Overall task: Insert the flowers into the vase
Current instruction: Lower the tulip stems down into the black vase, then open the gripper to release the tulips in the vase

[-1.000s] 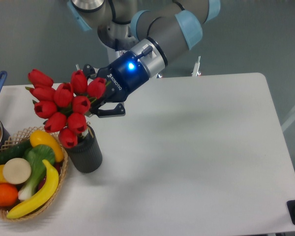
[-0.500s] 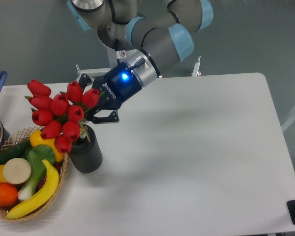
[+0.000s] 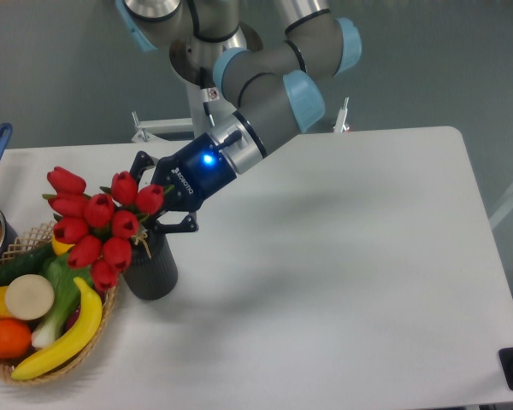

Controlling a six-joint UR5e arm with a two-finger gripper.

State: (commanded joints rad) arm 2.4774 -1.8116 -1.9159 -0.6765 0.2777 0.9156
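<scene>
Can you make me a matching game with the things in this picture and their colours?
Things:
1. flowers
2. vase
3. banana
4. table

Colours:
A. yellow
B. white
C. red
D. dark grey

Pairs: 1-C, 2-D, 3-A, 4-B

The gripper (image 3: 156,201) holds the flowers (image 3: 98,224) tilted over the vase (image 3: 153,266) beside a basket (image 3: 103,320).
</scene>
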